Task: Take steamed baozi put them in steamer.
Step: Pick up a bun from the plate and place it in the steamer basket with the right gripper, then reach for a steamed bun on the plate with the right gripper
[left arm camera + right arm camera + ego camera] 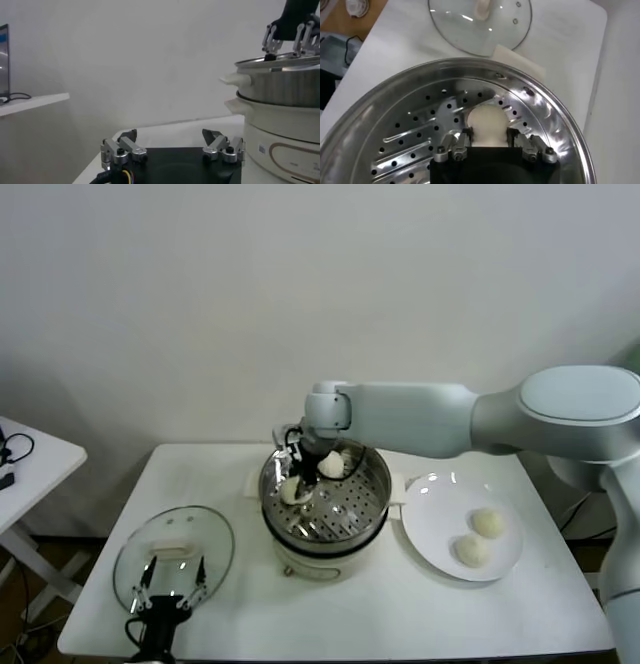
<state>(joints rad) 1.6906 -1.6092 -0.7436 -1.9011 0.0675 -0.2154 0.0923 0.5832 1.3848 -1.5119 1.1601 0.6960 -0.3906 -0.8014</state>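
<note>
Nearest the robot, at the front left edge of the white desk [400, 624], the left end effector [170, 582] hangs parked with its fingers spread wide and nothing between them; its lower part is cut off by the head view's edge. Just behind it lies the flat round glass lid [172, 552], partly screened by those fingers. To the right, a white round plate [430, 519] carries two small off-white dome-shaped baozi [472, 551] [488, 523]. In the middle stands the shiny perforated stainless-steel steamer [345, 519] on its white pot base [310, 564]. The right end effector [492, 146] reaches down into the basket, its fingers opening around a third baozi [487, 121] resting on the perforated floor near the basket's left wall. A fourth baozi [331, 465] sits farther back inside, partly hidden by the right arm.
</note>
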